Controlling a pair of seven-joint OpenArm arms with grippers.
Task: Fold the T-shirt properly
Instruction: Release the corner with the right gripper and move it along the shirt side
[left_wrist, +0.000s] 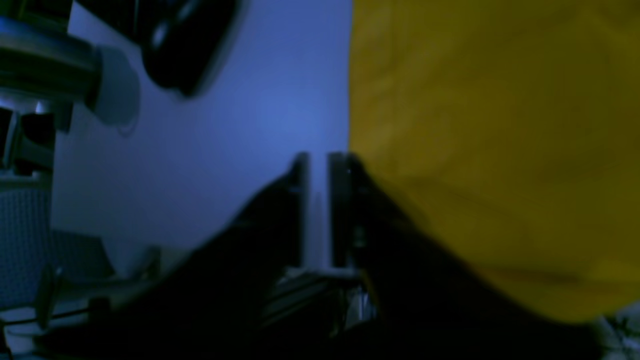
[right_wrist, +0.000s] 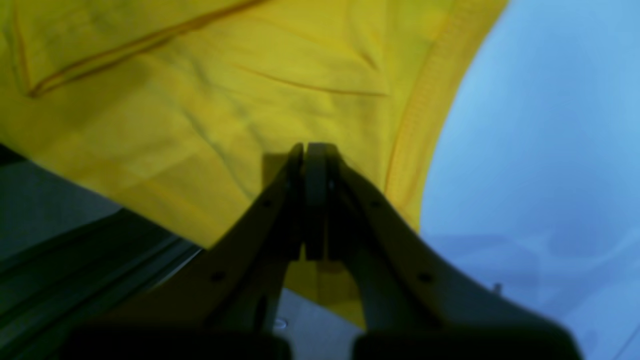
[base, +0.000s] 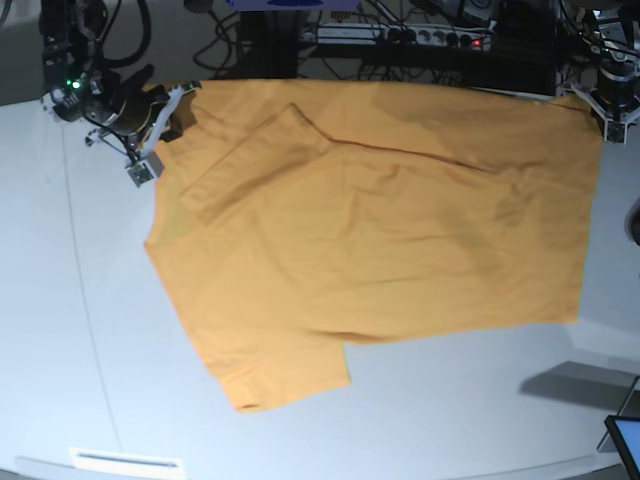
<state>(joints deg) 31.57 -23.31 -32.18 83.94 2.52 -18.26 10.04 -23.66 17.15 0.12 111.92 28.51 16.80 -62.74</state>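
Note:
The orange-yellow T-shirt (base: 380, 220) lies spread flat across the table, with one sleeve folded onto the body at the upper left and the other sleeve (base: 285, 375) sticking out at the front. My right gripper (right_wrist: 312, 150) is shut, its tips well above the shirt (right_wrist: 210, 100) near a hemmed edge; no fabric shows between the pads. In the base view it (base: 150, 115) sits at the shirt's far left corner. My left gripper (left_wrist: 318, 165) is open by a narrow gap, empty, well above the shirt's edge (left_wrist: 490, 125), at the far right corner (base: 608, 108).
The pale table (base: 80, 330) has bare surface at left and front. Cables and electronics (base: 420, 35) line the far edge. A tablet corner (base: 625, 440) shows at the front right. A black object (left_wrist: 185, 45) lies on the table in the left wrist view.

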